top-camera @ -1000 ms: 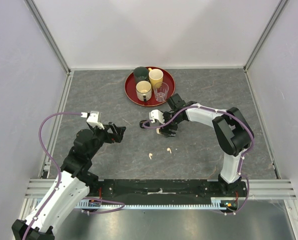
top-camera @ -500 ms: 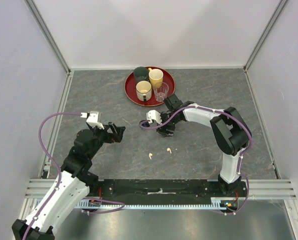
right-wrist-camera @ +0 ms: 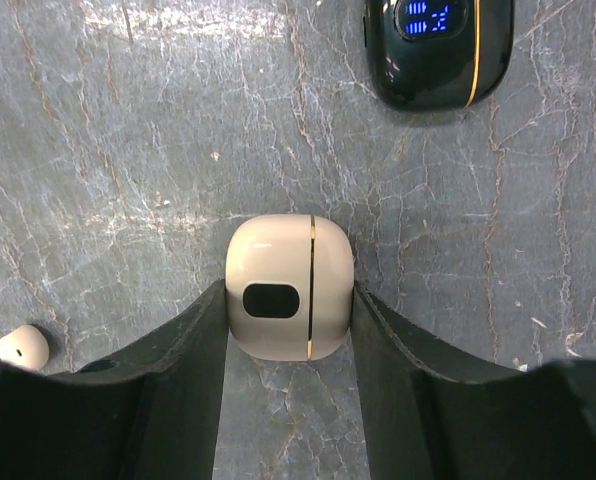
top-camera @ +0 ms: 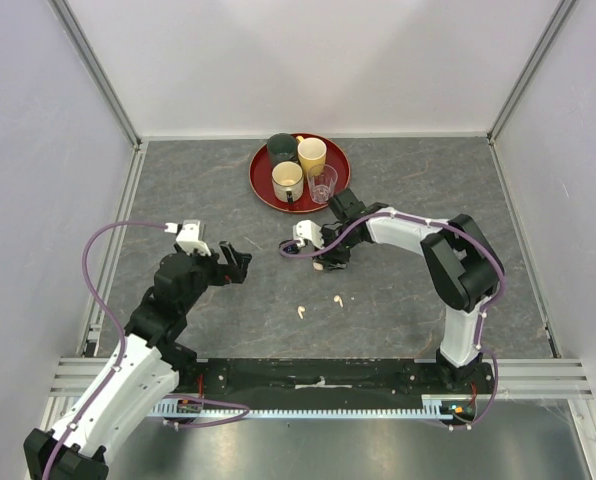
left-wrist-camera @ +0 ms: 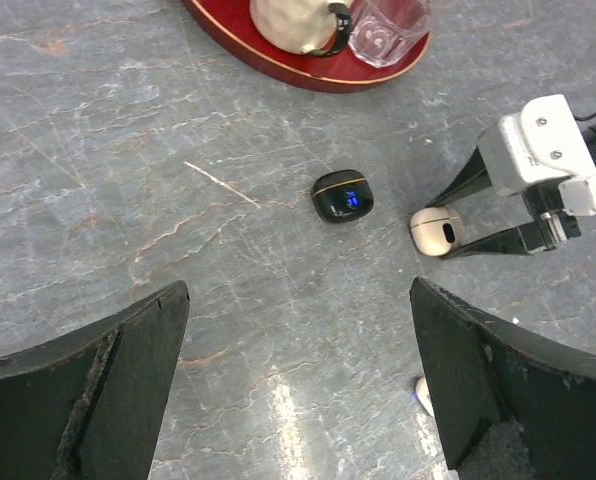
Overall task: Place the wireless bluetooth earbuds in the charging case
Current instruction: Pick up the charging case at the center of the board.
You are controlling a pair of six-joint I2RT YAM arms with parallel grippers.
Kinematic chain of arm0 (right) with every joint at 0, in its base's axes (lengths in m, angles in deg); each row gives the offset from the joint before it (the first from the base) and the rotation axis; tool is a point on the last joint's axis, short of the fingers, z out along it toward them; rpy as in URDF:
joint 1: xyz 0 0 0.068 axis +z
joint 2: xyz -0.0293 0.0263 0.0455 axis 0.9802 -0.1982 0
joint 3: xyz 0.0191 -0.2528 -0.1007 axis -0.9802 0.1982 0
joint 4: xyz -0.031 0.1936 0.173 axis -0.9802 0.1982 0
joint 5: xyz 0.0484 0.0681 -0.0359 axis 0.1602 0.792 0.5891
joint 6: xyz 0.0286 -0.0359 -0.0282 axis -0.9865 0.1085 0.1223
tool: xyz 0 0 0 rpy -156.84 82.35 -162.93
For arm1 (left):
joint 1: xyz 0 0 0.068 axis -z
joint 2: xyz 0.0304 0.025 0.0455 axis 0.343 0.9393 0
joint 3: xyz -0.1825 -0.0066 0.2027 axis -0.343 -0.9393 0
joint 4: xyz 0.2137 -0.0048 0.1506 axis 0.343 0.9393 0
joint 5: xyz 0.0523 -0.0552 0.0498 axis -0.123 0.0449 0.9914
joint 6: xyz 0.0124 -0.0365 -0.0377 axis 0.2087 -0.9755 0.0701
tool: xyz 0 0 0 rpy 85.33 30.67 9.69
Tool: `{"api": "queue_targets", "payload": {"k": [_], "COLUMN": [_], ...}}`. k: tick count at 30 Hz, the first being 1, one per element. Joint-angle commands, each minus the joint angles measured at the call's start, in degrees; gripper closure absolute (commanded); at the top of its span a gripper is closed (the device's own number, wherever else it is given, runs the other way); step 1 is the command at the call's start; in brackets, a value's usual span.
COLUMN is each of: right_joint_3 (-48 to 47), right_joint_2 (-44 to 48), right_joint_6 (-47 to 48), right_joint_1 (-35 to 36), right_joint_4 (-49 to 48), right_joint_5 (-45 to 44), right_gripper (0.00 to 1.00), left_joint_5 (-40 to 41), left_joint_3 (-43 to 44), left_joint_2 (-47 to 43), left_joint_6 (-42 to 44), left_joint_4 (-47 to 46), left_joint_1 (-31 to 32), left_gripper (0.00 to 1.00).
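My right gripper (right-wrist-camera: 288,325) is shut on a closed cream-white charging case (right-wrist-camera: 288,287) that sits low on the grey table; both fingers touch its sides. In the top view this gripper (top-camera: 323,263) is mid-table. A closed black charging case (right-wrist-camera: 438,50) with a blue display lies just beyond it, and also shows in the left wrist view (left-wrist-camera: 343,196). Two cream-white earbuds (top-camera: 301,311) (top-camera: 338,299) lie loose nearer the arm bases; one shows in the right wrist view (right-wrist-camera: 23,347). My left gripper (left-wrist-camera: 298,330) is open and empty, left of both cases (top-camera: 233,265). No black earbuds are in view.
A round red tray (top-camera: 263,185) at the back holds a dark cup, two cream mugs and a clear glass (top-camera: 322,183). A thin pale splinter (left-wrist-camera: 221,183) lies on the table left of the black case. Aluminium rails edge the table.
My right gripper has shifted slightly left and back at the cream case. My left wrist has edged a little forward. The earbuds have not moved.
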Motion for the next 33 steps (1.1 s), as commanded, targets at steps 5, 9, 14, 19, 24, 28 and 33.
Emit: {"api": "queue_targets", "payload": {"k": [5,9,14,19,24,28,33], "right_joint_3": [4.6,8.2,10.7,11.5,12.6,13.5,14.3], "right_joint_2": [12.1,21.6,28.2,32.0,33.9,34.1,34.5], "right_joint_6": [-5.7,-9.4,-13.3,-16.7,-18.4,-19.5,-22.5], "right_joint_1": [2.2,4.7,8.9,12.9,15.3,16.3,16.8], "right_joint_4": [-9.4,-15.3,-20.4,-23.0,-24.6,-26.1,-30.0], "right_joint_5": [-0.3,-2.8,-5.3,-8.4,-11.5,-12.7,-13.1], "right_gripper": [0.88,0.89,0.89,0.89,0.89,0.88,0.88], "left_joint_5": [-14.6,-21.3,-30.2,-36.8,-39.5,-39.4,-40.4], "left_joint_3": [0.2,0.7,1.8,3.3,4.9,5.1,5.0], "left_joint_2": [-1.3,0.1,4.8,10.2,14.6,15.9,18.0], "left_joint_6": [1.5,0.3,-3.1,-5.5,-6.7,-7.2,-8.7], "left_joint_4": [-10.2,-14.1,-22.0,-27.7,-31.5,-33.5,-34.6], "left_joint_1": [-0.1,-0.1,-0.1,0.0,0.2,0.3,0.5], "left_gripper": [0.01,0.07,0.12,0.16,0.14,0.16,0.23]}}
